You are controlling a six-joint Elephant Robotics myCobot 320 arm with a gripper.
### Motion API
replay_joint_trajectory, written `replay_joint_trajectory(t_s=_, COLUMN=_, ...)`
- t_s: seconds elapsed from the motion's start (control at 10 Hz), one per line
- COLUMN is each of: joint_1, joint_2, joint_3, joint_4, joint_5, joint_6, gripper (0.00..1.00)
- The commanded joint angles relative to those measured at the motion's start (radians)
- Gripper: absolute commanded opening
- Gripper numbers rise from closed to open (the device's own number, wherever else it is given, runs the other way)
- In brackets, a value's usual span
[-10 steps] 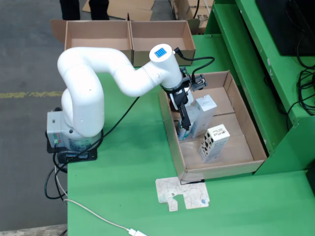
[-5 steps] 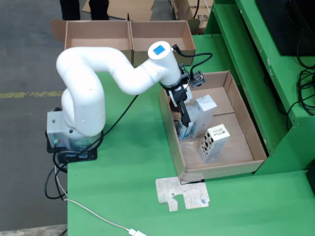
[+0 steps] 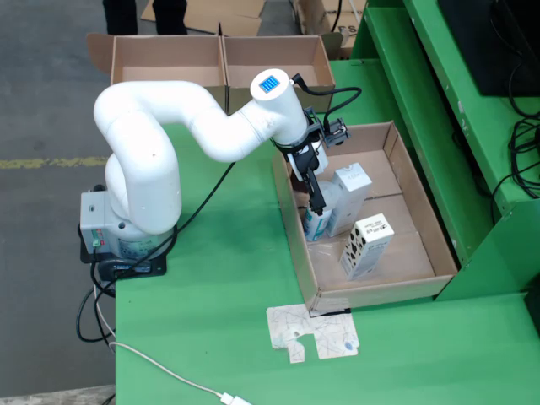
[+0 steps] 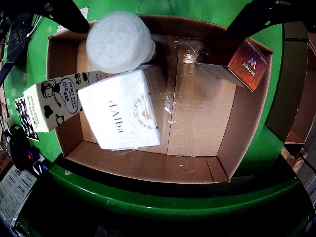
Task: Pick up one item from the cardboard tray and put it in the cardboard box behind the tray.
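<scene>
While the arm leans over the left wall of the cardboard tray point(image 3: 426, 278), I read the end effector point(image 3: 317, 205) as held up above it, with the small bottle point(image 4: 119, 41) with the pale round cap below and off to one side. In the wrist view its two dark fingers point(image 4: 69, 15) stand wide apart at the top corners, with nothing between them, so I am holding nothing yet.

The bottle stands upright by the tray's left wall in the fixed view, touching the white d'Alba carton point(image 4: 123, 111); the carton with black cartoon print point(image 4: 49, 101) sits just beside that, nearer the camera in the fixed view. An orange-ended box point(image 4: 247, 61) stands well apart on the other side in the wrist view.

I judge the bottle light and rigid, but its smooth plastic will likely be slippery and it could tip against the cartons. I would take it on the body just under the cap, fingers straddling the round sides, clear of the d'Alba carton.

The cardboard box point(image 3: 215, 59) at the far end of the green desk point(image 3: 228, 278) is open.
</scene>
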Motion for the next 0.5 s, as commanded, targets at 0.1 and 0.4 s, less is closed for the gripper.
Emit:
replay_joint_trajectory(t_s=0.1, joint_1=0.016, joint_2=0.016, joint_3=0.014, joint_4=0.018, joint_5=-0.009, joint_6=0.011, gripper=1.00)
replay_joint_trajectory(t_s=0.4, joint_1=-0.033, joint_2=-0.016, joint_3=0.045, joint_4=0.027, joint_5=0.017, joint_6=-0.023, gripper=1.00)
